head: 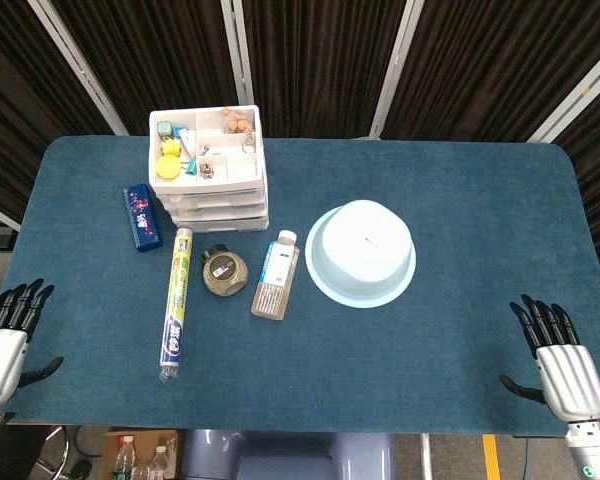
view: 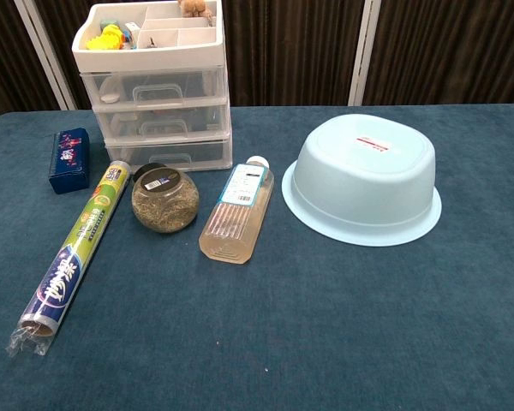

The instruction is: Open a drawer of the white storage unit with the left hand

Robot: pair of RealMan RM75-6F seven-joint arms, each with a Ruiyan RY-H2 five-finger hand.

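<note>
The white storage unit (head: 212, 180) (view: 158, 94) stands at the back left of the blue table, with three clear-fronted drawers all pushed in and an open top tray of small items. My left hand (head: 5, 340) hovers at the near left table edge, fingers spread, holding nothing, far from the unit. At the near right edge my right hand (head: 558, 365) is likewise open and empty. The chest view shows neither hand.
A blue box lies to the left of the unit; in front of the unit lie a long foil roll (head: 175, 305), a round jar (head: 224, 271) and a flat bottle (head: 276, 274). An upturned pale blue bowl (head: 361, 252) sits mid-table.
</note>
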